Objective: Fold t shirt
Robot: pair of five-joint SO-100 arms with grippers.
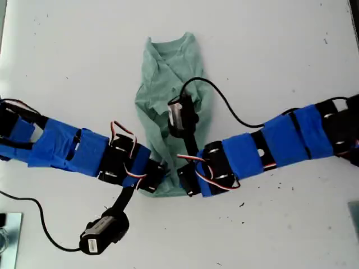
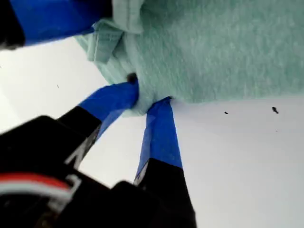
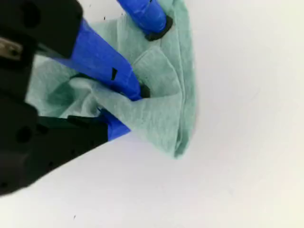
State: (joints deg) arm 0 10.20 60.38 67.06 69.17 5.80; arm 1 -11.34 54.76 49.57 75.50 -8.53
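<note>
The pale green t shirt (image 1: 162,78) lies bunched into a narrow strip on the white table, collar at the far end and hem toward the near end. Both grippers meet at the hem. My first gripper (image 1: 159,178), on the arm from the exterior view's left, is shut on a fold of the hem (image 2: 145,99), with the t shirt (image 2: 223,47) spreading beyond it. My second gripper (image 1: 188,182), on the arm from the exterior view's right, is shut on a raised pleat of cloth (image 3: 129,110) near the t shirt's corner (image 3: 161,118). The first gripper's fingertip (image 3: 152,21) shows beside it.
The second arm's wrist camera (image 1: 182,115) hangs over the middle of the shirt, its black cable (image 1: 235,115) looping across the table. The first arm's camera (image 1: 104,230) hangs off the shirt on the near side. A shiny object (image 1: 8,232) sits at the exterior view's bottom left corner.
</note>
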